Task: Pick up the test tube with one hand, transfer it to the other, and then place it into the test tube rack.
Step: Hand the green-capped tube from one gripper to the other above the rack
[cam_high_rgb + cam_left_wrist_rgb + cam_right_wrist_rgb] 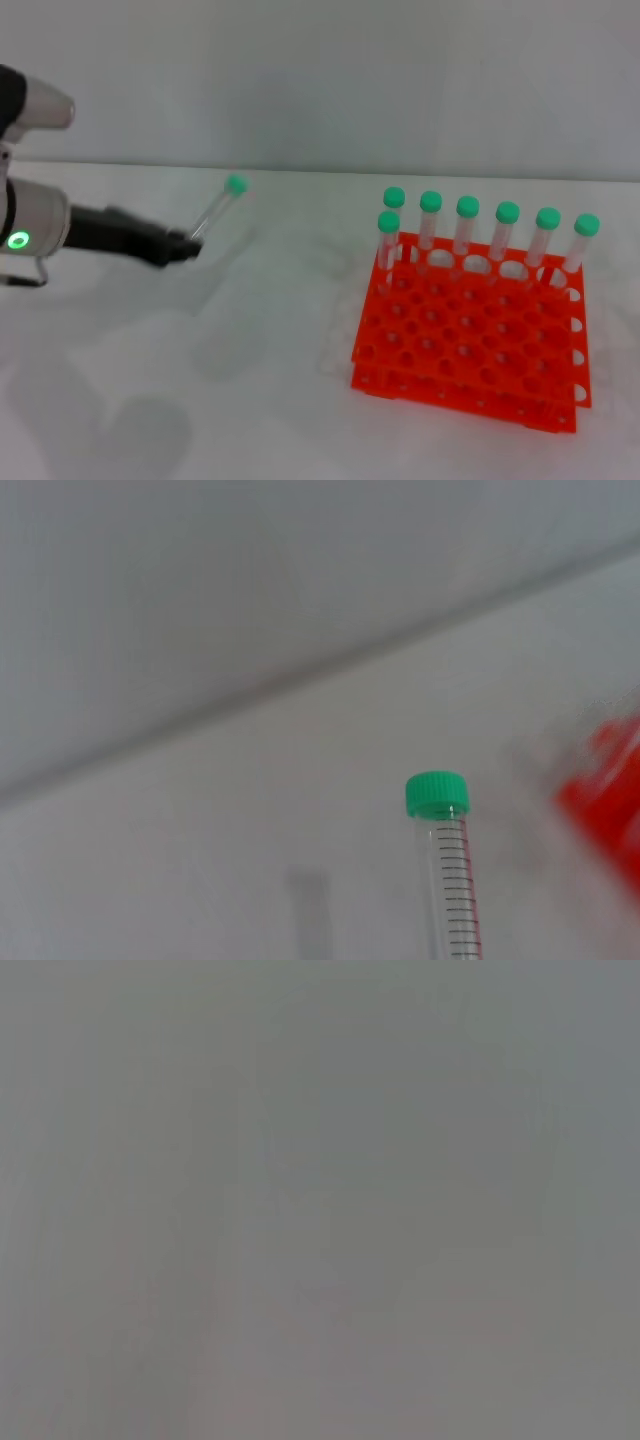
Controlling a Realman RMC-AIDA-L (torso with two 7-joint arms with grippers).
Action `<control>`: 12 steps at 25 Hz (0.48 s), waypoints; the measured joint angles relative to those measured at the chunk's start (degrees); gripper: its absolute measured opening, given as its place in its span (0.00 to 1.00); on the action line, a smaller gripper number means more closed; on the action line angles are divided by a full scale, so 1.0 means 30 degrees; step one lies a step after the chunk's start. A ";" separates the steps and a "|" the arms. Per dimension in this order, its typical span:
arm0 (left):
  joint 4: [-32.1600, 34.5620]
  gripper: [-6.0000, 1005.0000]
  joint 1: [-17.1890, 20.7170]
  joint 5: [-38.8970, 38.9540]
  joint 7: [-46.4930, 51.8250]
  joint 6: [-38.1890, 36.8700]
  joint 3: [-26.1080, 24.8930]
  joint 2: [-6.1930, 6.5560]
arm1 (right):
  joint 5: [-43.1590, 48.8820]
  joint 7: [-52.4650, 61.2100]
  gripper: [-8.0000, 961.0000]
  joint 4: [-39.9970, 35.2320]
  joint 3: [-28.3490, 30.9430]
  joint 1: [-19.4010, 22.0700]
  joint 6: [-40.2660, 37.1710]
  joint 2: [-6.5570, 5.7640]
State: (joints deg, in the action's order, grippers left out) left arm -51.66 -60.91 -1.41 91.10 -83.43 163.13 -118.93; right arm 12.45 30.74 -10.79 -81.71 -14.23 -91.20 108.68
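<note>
Test tube point(214, 213), slim and clear with a round green cap, is held off the white desk point(200, 380) at the left of the head view, tilted so that its capped end points up and toward the rack while its lower end is pinched in the left gripper point(188, 243). That gripper, black on a silver wrist with a green light, reaches in from the left edge, its fingers pressed onto the tube. The left wrist view shows the same tube's cap and printed scale marks rising clear of the desk, with a blur of orange-red at one side. Judging from this, the pick-up is done; the handover to the other gripper and the placing into the rack are both left to do. The right gripper is not in any view, and the right wrist view shows only plain grey, so its fingers cannot be told. Test tube rack point(470, 335), bright orange-red with two tiers and a grid of round holes, stands on the desk well apart to the right. Seven matching green-capped tubes point(468, 225) stand upright in it, six along its back row and one just in front at the left end; the many holes nearer the front are free. Nothing lies on the desk between the held tube and the rack.
</note>
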 joint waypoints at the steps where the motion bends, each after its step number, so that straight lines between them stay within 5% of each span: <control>1: -0.0014 0.21 0.0151 0.0893 -0.0543 -0.0408 -0.0001 -0.0010 | 0.0291 0.0486 0.89 -0.0086 0.0000 0.0002 -0.0073 -0.0218; 12: 0.3074 0.21 0.3728 0.9222 -0.9502 -0.5275 -0.0020 -0.0141 | 0.6586 0.6099 0.88 -0.3324 0.0068 -0.0229 -0.0764 -0.2289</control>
State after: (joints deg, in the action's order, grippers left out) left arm -42.44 -49.72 26.25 62.60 -99.26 163.07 -119.36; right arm 32.21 49.04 -20.76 -81.51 -14.92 -93.49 101.81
